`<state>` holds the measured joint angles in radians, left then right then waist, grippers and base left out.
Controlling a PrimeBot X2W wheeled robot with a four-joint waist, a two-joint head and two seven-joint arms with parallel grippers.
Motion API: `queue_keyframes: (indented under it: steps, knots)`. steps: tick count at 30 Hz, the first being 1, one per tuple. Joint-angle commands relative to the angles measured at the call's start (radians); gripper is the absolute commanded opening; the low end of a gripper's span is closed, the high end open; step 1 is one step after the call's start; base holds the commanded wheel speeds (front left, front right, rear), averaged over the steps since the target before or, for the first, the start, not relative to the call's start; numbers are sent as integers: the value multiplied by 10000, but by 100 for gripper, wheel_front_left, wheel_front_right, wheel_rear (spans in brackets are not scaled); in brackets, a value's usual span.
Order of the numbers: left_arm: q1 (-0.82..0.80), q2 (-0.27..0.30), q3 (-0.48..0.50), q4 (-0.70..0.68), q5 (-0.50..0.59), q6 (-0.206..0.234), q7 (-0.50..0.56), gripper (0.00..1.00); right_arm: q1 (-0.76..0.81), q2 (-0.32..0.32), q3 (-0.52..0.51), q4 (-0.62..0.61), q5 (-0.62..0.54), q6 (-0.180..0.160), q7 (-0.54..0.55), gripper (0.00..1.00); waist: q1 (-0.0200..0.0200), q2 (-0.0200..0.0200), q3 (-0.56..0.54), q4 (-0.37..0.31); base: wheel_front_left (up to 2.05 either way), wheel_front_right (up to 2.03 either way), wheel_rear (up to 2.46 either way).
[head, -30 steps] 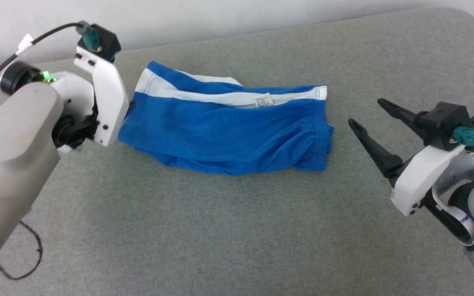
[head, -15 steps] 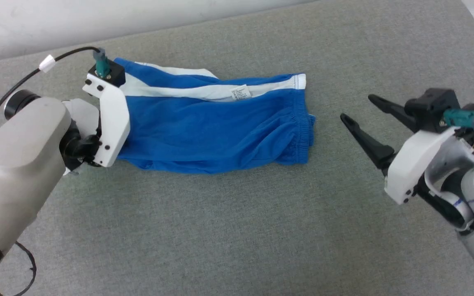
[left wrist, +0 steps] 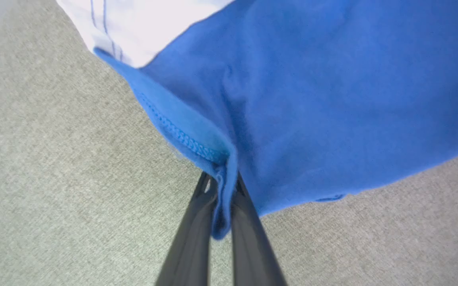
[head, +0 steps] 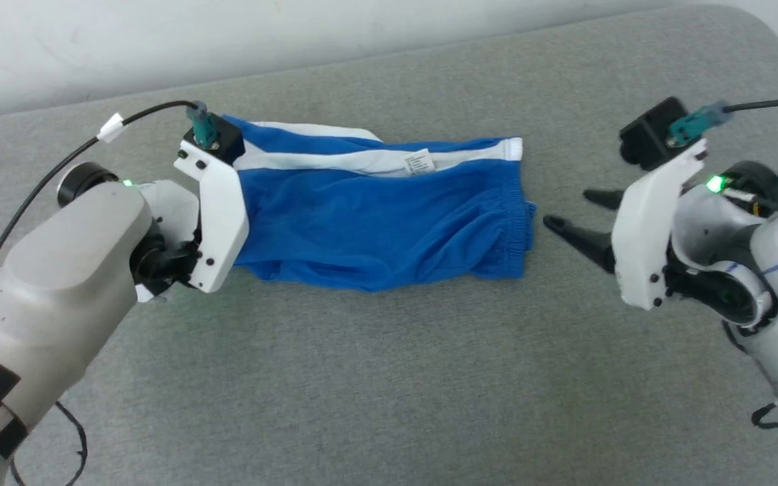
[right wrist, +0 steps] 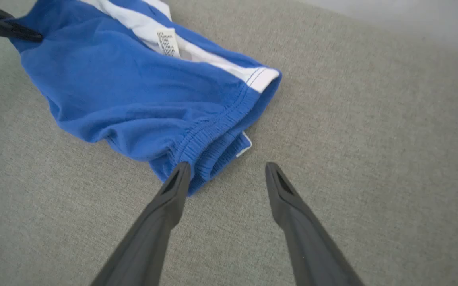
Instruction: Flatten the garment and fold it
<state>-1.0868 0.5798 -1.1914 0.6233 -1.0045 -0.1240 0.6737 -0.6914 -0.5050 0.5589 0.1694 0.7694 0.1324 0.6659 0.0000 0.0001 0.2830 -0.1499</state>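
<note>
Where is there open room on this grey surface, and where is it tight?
Widest bare stretch: the grey surface in front of the garment. A narrower strip runs behind it. Crowded: its left end, gripped by the left pincer, and the waistband end, near the open right pincer.

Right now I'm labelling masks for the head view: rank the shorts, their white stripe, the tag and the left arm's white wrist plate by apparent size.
1. the shorts
2-3. white stripe and white wrist plate: alike in area, and the plate is nearer the camera, so unranked
4. tag
</note>
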Motion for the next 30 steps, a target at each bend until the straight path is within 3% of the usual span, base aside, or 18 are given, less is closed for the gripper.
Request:
queue_keyframes:
  steps: [1, 10, 15, 16, 21, 30]
  knots:
    - [8, -96, -77, -21, -42, -67, -131, 0, -94, 260, 143, 366, 154, -17, 196, 100, 0, -1, 102, 202, 0, 0, 0]
    - [-463, -381, -185, 59, -147, -67, -653, 0, -15, 1446, 632, 2472, -149, -17, -565, 100, 0, -1, 677, 721, 0, 0, 0]
    - [-493, -476, -215, 206, -355, -67, -1095, 0, 81, 1762, 1131, 3748, -410, -17, -1248, 100, 0, -1, 803, 922, 0, 0, 0]
    - [-461, -479, -214, 248, -409, -67, -1200, 0, 68, 1744, 1260, 3814, -442, -17, -1476, 0, 0, -1, 792, 939, 0, 0, 0]
    - [-99, -384, -160, 353, -721, -67, -1965, 0, 49, 1359, 1659, 3654, -142, -17, -2506, 0, 0, -1, 383, 908, 0, 0, 0]
    - [1357, 425, 1, -363, -976, -4, -4005, 0, 801, -275, 2061, 1830, 364, -17, -3914, 0, 0, -1, -1144, 973, 0, 0, 0]
